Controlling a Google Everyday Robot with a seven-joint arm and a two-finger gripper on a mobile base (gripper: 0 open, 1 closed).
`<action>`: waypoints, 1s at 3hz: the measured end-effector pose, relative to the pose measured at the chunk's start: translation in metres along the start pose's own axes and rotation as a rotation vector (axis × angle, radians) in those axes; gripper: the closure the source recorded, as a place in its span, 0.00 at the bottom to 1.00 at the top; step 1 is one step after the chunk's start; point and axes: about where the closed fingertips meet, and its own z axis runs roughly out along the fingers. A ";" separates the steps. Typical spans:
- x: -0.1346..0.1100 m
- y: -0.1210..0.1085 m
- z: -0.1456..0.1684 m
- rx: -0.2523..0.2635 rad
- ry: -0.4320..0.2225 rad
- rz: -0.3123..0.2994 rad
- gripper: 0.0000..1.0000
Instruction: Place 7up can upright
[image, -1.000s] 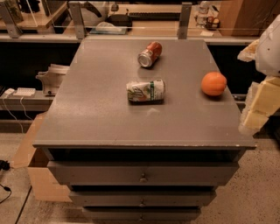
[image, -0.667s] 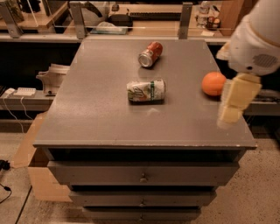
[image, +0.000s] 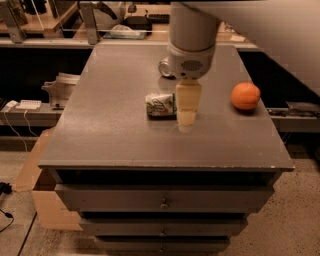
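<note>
The 7up can (image: 159, 105) lies on its side near the middle of the grey cabinet top (image: 110, 135). It is whitish with green markings. My gripper (image: 186, 122) hangs down from the pale arm (image: 192, 40) right at the can's right end and hides that end. I cannot tell whether the gripper touches the can.
An orange (image: 245, 95) sits on the right side of the top. A second can (image: 164, 67) lies farther back, mostly hidden by the arm. The cabinet has drawers (image: 162, 199) at the front. A cardboard box (image: 42, 200) stands on the floor at left. Shelves with clutter (image: 120, 30) run behind.
The arm has swung in from the right edge, past the orange, to the middle of the top. The gripper now hangs at the 7up can's right end. The can has not moved.
</note>
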 end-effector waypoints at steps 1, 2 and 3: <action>-0.018 -0.008 0.003 0.021 0.004 -0.030 0.00; -0.018 -0.008 0.009 0.017 0.007 -0.020 0.00; -0.033 -0.022 0.025 0.002 0.026 -0.053 0.00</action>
